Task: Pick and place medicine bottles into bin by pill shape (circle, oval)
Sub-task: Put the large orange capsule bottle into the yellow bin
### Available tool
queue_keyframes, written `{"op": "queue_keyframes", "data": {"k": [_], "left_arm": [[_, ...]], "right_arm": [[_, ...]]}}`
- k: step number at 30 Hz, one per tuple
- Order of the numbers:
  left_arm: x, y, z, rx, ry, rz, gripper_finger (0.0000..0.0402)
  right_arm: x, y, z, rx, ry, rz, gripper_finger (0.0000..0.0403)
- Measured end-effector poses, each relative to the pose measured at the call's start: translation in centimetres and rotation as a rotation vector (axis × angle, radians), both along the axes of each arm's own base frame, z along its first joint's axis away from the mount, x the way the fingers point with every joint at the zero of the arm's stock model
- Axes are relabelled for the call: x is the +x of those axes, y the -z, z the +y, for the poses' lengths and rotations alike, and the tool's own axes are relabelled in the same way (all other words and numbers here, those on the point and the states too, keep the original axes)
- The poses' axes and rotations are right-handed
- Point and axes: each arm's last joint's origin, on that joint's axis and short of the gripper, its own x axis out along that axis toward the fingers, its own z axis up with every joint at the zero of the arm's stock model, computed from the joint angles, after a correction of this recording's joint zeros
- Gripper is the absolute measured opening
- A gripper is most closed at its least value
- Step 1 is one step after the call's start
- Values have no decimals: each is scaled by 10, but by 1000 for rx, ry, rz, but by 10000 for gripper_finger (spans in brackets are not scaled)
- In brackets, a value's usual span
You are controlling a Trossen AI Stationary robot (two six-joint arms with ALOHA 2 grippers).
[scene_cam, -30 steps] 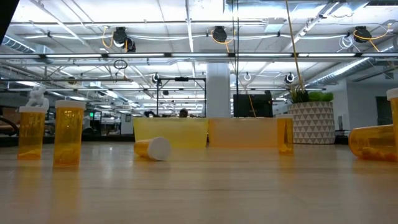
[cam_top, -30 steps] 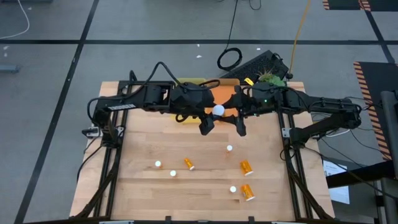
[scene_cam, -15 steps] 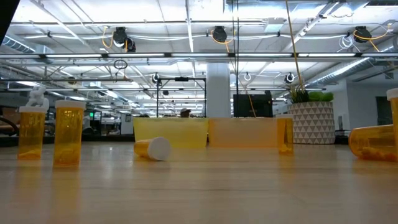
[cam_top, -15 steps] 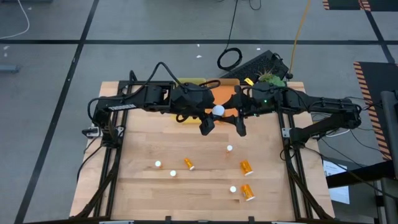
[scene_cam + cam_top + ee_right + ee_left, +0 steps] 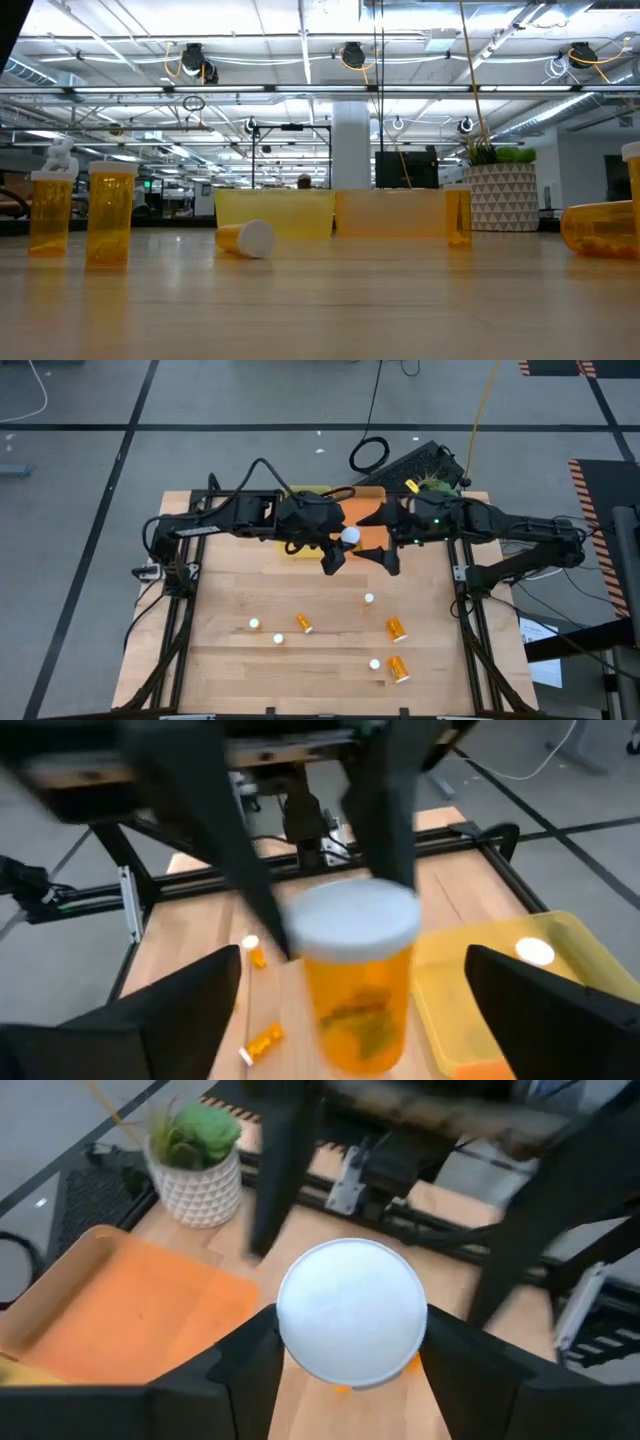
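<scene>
Left claw [image 5: 340,547]: raised over the far middle of the counter [image 5: 240,660], clamped on one medicine bottle [image 5: 350,537] by its white cap, cap up. In the left wrist view the cap [image 5: 352,1310] sits between the two dark fingers [image 5: 250,1365], with the orange tray [image 5: 130,1315] and a white patterned pot with a green plant [image 5: 195,1165] beyond it.

Right claw [image 5: 385,558]: just beside the held bottle, fingers spread wide apart and empty; the right wrist view shows that bottle [image 5: 357,975] standing between its fingers without touching them, and the yellow tray [image 5: 500,985] past it.

Bins: yellow tray [image 5: 300,495] and orange tray [image 5: 360,520] side by side at the counter's far edge, largely hidden by the arms.

Loose bottles, near half of the counter: three upright, showing as white caps [image 5: 254,624] [image 5: 278,639] [image 5: 369,598]; a fourth cap [image 5: 374,664] just beside a lying bottle [image 5: 400,670]; two more lying [image 5: 303,623] [image 5: 396,628].
</scene>
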Motion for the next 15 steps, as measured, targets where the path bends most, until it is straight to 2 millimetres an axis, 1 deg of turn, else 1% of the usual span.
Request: {"op": "queue_keyframes", "data": {"k": [3,7,10,13,15], "left_arm": [[0,1,5,3,-11,9,220],[-1,1,10,11,-20,11,210],[-2,2,17,21,-34,27,212],[-4,6,28,46,-96,68,219],[-5,12,36,42,-151,97,221]], "right_arm": [[-10,-3,0,0,0,8,394],[-24,-7,1,-3,10,20,395],[-37,-10,1,-9,23,30,395],[-51,-13,2,-16,21,36,395],[-61,-16,2,-22,17,26,395]]}}
